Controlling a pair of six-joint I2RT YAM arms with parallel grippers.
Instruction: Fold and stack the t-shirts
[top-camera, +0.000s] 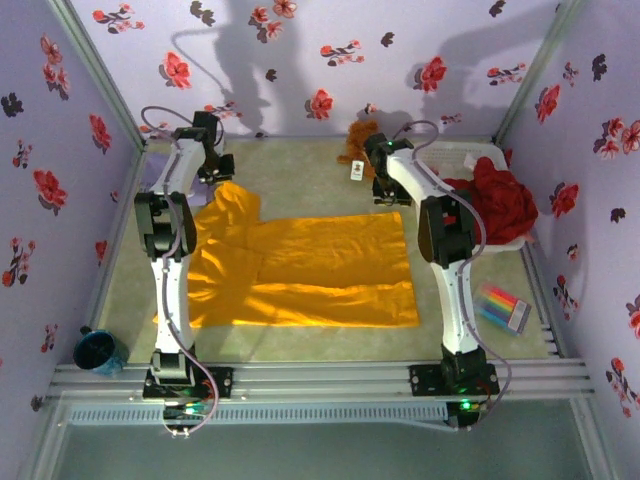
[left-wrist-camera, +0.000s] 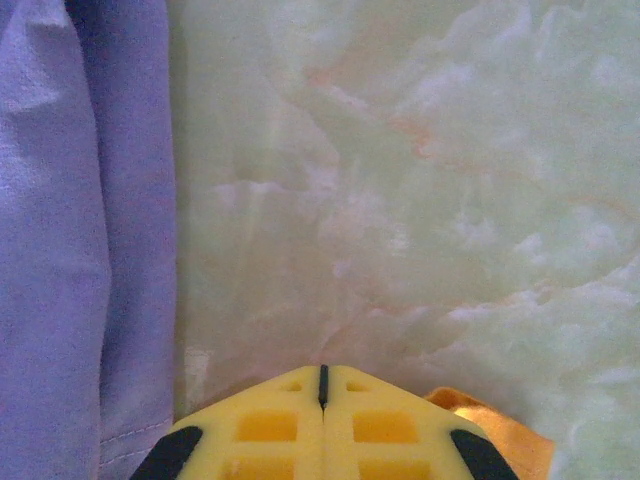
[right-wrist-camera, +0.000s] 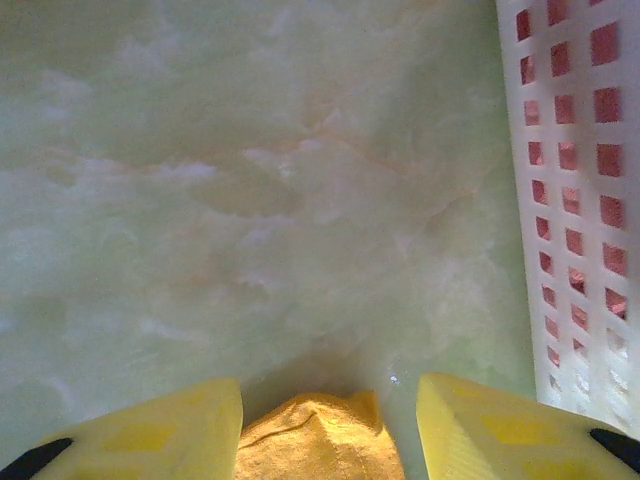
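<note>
Lavender flowered walls box in a pale marbled worktop, and the orange-yellow t-shirt is spread flat across the middle, so not folded yet. Its far-left corner is pulled up in a peak toward the left end effector, which is clenched tight, with a bit of orange cloth poking out on the right beside its fingers. Looks like it's pinching the tee there.

Over at the tee's far-right corner, the right end effector has its jaws apart. A bunch of the orange fabric sits between the fingers, with a sliver of gap on the right, so it's closing on it but not yet squeezing.

Just right of that is a white slatted basket with a red cloth heaped in it. Brown plush toy sits at the far edge, blue mug near left.
</note>
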